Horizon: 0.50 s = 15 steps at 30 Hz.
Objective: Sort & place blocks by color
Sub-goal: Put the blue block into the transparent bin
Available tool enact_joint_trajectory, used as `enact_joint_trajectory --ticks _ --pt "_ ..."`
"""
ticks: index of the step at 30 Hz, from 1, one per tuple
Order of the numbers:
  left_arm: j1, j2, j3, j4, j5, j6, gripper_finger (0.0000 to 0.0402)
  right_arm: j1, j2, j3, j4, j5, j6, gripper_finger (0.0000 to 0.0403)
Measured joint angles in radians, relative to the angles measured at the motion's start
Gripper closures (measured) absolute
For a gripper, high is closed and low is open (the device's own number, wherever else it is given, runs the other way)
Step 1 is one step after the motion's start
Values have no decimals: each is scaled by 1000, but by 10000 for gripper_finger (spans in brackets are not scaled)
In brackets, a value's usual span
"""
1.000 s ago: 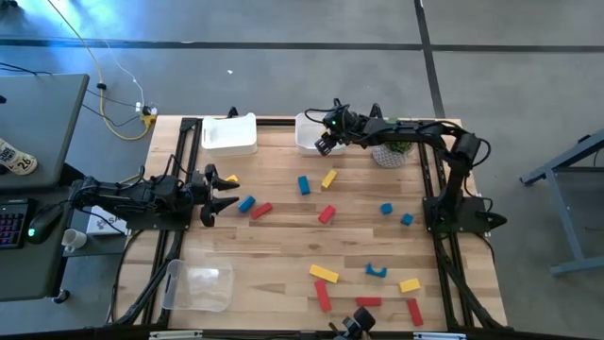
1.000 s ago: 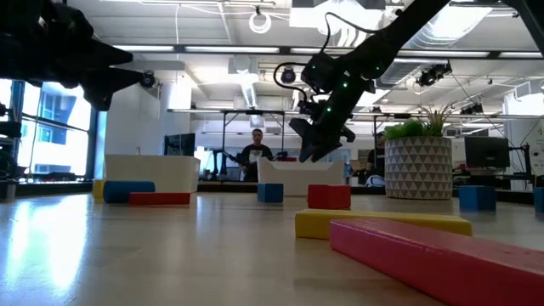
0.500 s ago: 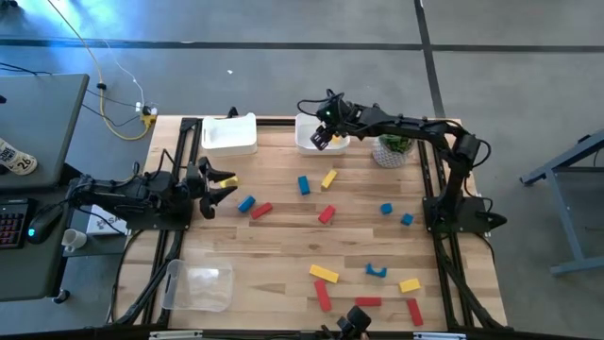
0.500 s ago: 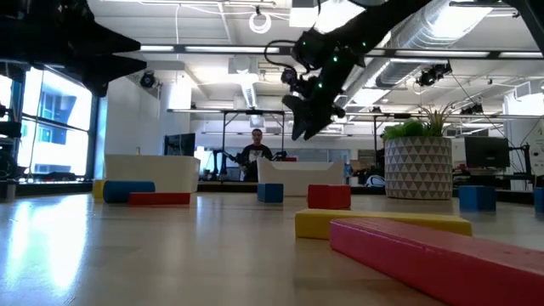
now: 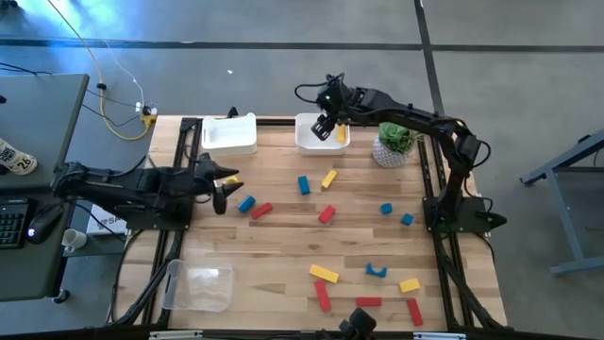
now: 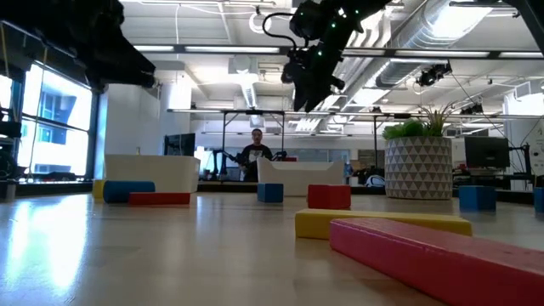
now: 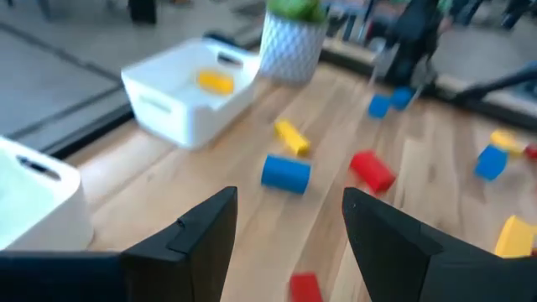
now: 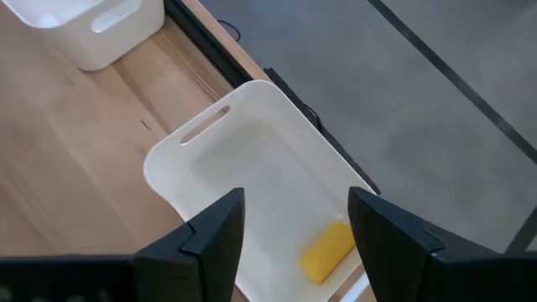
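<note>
Red, yellow and blue blocks lie scattered on the wooden table, among them a blue one (image 5: 304, 185), a yellow one (image 5: 328, 178) and a red one (image 5: 327, 214). One yellow block (image 8: 329, 249) lies on the floor of the white bin (image 5: 321, 132) at the far edge. My right gripper (image 8: 295, 243) hangs open high above this bin, holding nothing; it also shows in the low view (image 6: 310, 81). My left gripper (image 5: 219, 184) stands open above the table's left side, near a blue block (image 5: 246, 203) and a red block (image 5: 261, 211), with nothing between its fingers (image 7: 289, 243).
A second white bin (image 5: 229, 134) stands at the far left, and a clear bin (image 5: 200, 286) at the near left. A potted plant (image 5: 393, 144) stands right of the middle bin. More blocks lie along the near edge (image 5: 368, 302).
My right gripper has risen well above the far white bin and drifted slightly toward the far edge; the yellow block now shows lying in that bin. My left gripper has kept its height above the table's left side and tipped up toward level, staying open.
</note>
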State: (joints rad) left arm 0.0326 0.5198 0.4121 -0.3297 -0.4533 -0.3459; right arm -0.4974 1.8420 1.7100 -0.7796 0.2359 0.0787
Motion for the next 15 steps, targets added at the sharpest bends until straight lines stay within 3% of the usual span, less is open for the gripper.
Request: enact_joint_trajectory --ticks 6,15 --pt "0 199 101 -124 27 -108 195 14 0 28 -33 0 0 203" --pt "4 433 187 -185 90 -200 195 16 0 28 -103 23 17 203"
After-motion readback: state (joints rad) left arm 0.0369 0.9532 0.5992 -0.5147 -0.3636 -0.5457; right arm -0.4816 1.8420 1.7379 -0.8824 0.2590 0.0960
